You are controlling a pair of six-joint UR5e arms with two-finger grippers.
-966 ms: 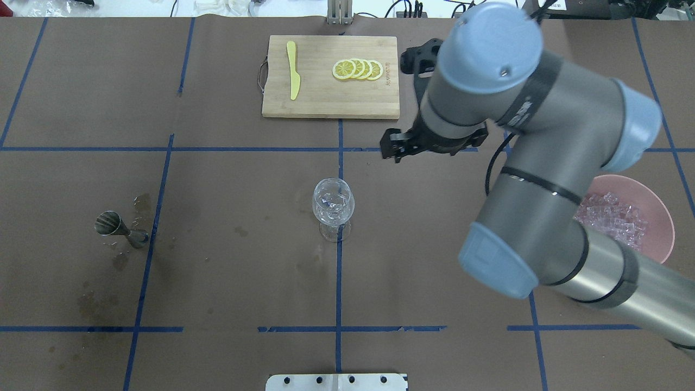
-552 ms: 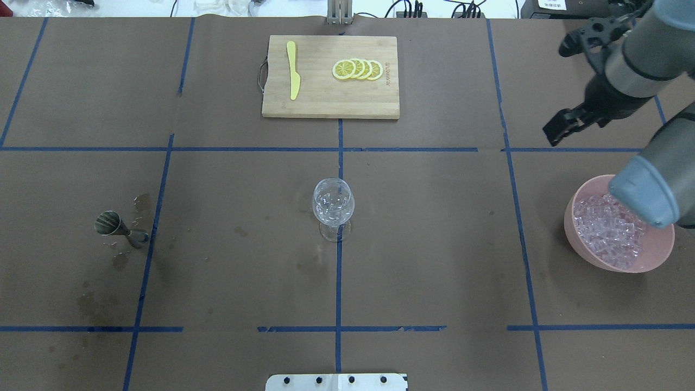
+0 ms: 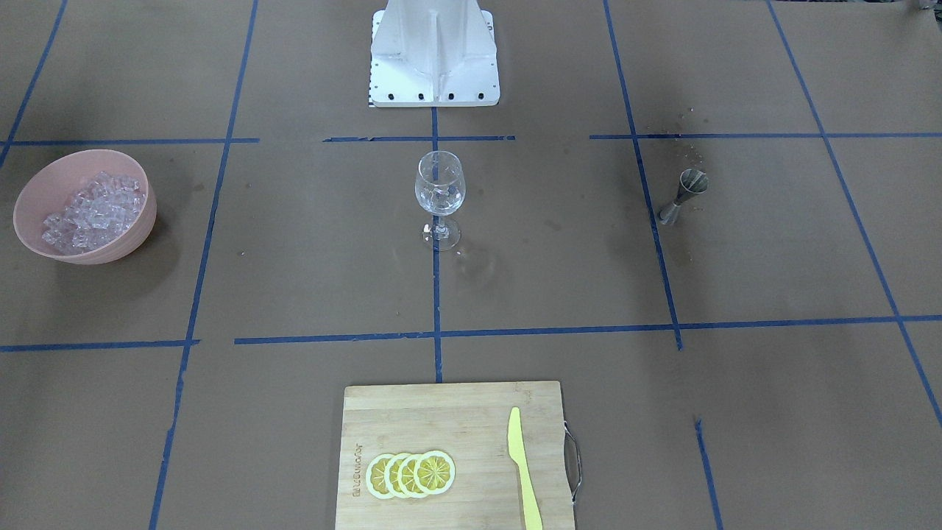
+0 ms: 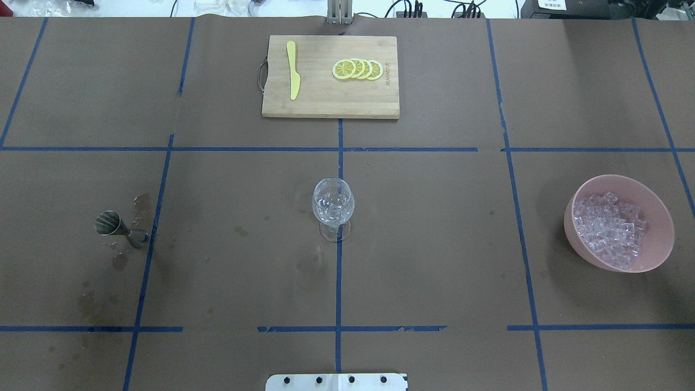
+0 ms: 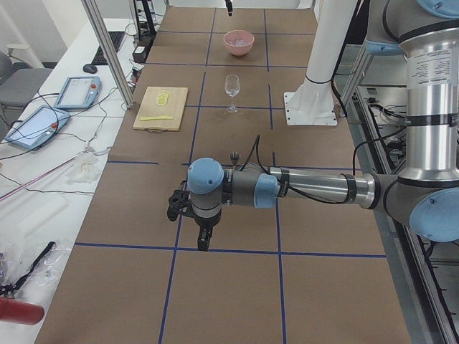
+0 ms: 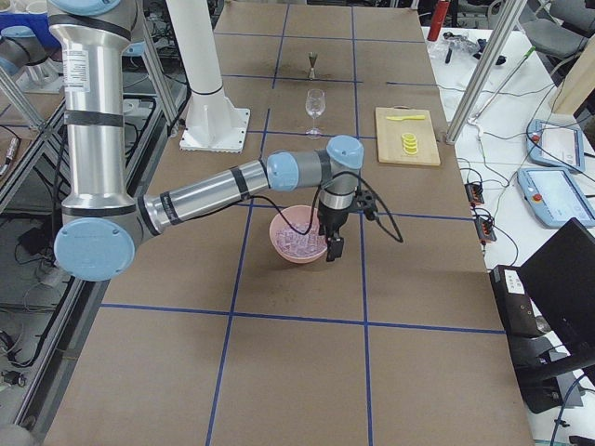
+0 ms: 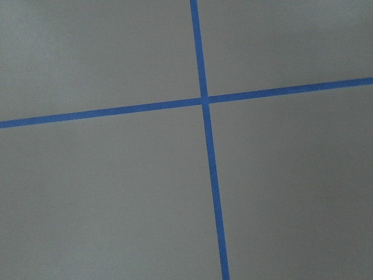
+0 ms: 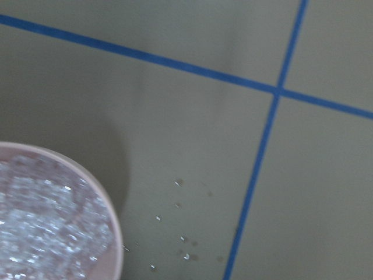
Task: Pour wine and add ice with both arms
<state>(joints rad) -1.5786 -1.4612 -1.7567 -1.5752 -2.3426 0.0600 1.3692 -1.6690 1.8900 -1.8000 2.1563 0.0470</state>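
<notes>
Now, right claw (image 6: pixel 332 249) near bowl (image 6: pixel 296 260), opening unclear

The cutting board (image 3: pixel 441 419) bears a small printed mark, too small to read; no other text is legible.

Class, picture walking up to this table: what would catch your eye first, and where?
The glass stands alone at the table's centre. A pink bowl heaped with ice sits to the robot's right, and bright lemon slices lie on a board at the far edge.
</notes>
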